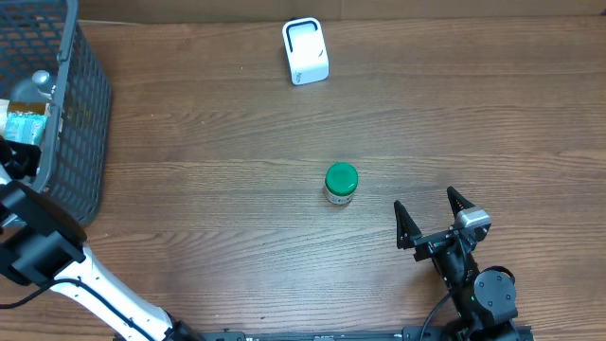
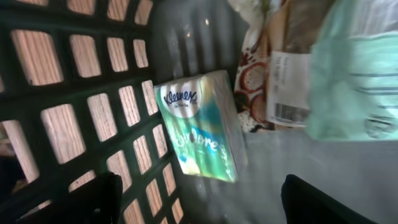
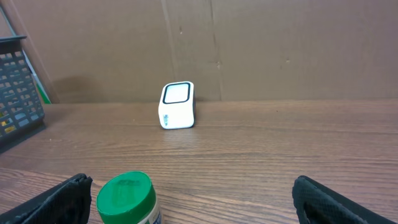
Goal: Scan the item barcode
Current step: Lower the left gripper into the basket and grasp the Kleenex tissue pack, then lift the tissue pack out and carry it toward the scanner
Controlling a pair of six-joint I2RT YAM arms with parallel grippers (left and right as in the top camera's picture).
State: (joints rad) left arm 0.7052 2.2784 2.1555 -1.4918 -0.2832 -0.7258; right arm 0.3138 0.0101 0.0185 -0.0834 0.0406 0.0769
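Green-and-white tissue pack (image 2: 199, 127) lies in the basket (image 1: 85, 114): light, soft, probably slippery, likely best pinched gently across its narrow sides. Left fingers (image 2: 84, 202) and right fingers (image 3: 56, 199) both spread open.

Overhead top-down; left wrist close inside basket (image 2: 37, 81); right wrist low, toward scanner (image 3: 176, 106).

Basket (image 1: 80, 114) sits far left, with a tissue pack (image 2: 199, 124) inside, seemingly against its wall. Scanner (image 1: 305, 52) back centre; jar (image 1: 341, 184) before it; right gripper (image 1: 423, 197) right of jar.
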